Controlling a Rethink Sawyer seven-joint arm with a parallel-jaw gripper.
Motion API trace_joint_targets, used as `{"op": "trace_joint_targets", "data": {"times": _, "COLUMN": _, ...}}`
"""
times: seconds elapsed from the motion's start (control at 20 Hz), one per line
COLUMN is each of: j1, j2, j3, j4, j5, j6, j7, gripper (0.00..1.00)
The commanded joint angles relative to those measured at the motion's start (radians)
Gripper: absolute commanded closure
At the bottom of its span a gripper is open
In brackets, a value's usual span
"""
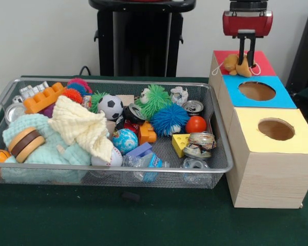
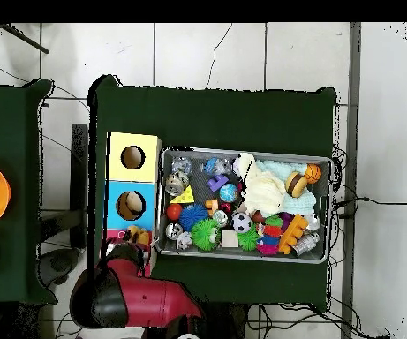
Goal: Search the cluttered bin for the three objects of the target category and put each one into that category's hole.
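A: Green cloth covers the table (image 1: 66,220). On it, largest first: the wire-mesh bin (image 1: 20,177), full of clutter, then the row of three wooden boxes (image 1: 267,179) beside it, topped yellow, blue and red. Where are you?

B: Above the red-topped box (image 1: 264,62), the one at the far end of the row. My gripper (image 1: 247,57) hangs down at a slight tilt over it, and my two black fingers (image 1: 242,50) are closed on a small tan plush animal (image 1: 235,65).

A: And the plush relative to the hole?

B: It sits at my fingertips, low over the red top. From the front I cannot see the red box's hole at all; the plush and my fingers cover where it would be. Overhead, the plush (image 2: 137,235) shows at that same box, next to the blue one (image 2: 129,205).

A: Step in hand?

B: I judge it as the drop-off: one target object carried over and ready to go in. Whether it is the first, second or third, I cannot tell.

A: Next move?

B: Centre the plush over the hole, then part my fingers and let it fall. A white loop hangs off the toy, so it may snag on a finger or the rim. After that, back to the bin for any soft toys left among the spiky balls (image 1: 169,119), cans (image 1: 193,107) and cloths (image 1: 82,128).
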Motion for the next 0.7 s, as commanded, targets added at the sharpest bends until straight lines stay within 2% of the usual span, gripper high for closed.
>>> {"op": "trace_joint_targets", "data": {"times": 0.05, "j1": -0.039, "j2": 0.033, "j3": 0.111, "j4": 0.159, "j5": -0.045, "j6": 0.022, "j7": 0.219, "gripper": 1.00}}
{"op": "trace_joint_targets", "data": {"times": 0.45, "j1": -0.025, "j2": -0.011, "j3": 0.158, "j4": 0.220, "j5": -0.004, "j6": 0.039, "j7": 0.264, "gripper": 1.00}}
{"op": "trace_joint_targets", "data": {"times": 0.7, "j1": -0.034, "j2": 0.055, "j3": 0.174, "j4": 0.226, "j5": -0.022, "j6": -0.034, "j7": 0.265, "gripper": 1.00}}
